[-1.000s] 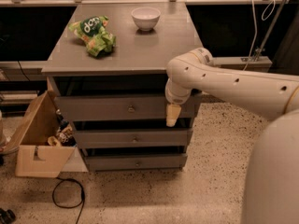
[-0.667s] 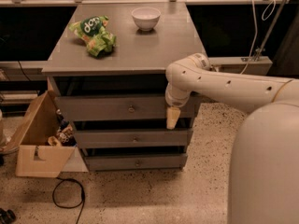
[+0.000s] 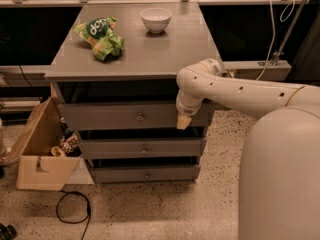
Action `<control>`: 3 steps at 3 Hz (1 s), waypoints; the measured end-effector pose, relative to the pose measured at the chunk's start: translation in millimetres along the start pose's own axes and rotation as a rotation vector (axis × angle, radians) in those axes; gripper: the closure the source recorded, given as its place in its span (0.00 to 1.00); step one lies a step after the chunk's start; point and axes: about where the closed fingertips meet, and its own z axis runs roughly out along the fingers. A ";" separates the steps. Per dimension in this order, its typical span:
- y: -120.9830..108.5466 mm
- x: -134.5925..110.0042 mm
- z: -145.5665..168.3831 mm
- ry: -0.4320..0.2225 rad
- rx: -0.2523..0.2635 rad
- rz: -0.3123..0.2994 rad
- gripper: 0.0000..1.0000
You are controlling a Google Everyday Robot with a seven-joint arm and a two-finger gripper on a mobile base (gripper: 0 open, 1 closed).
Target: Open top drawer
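Dim warm overhead light casts shadow under the tabletop (image 3: 165, 54), above the end effector (image 3: 183, 120) at the top drawer (image 3: 100, 116).

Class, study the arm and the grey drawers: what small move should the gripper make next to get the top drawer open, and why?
Probably close the gripper on the top drawer's front panel where it is and pull: it hangs before the panel's right end as pictured, clear of the knob, but the panel's top edge can be pulled too.

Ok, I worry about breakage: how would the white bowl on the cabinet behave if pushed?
The white bowl looks glazed and rigid, so probably breakable if knocked off. Low and wide, it would likely slide, not tip. The gripper hangs at the front of the top drawer, right of its knob, below the bowl.
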 end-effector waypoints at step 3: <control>-5.5 -2.0 -15.2 0.000 0.000 0.000 1.00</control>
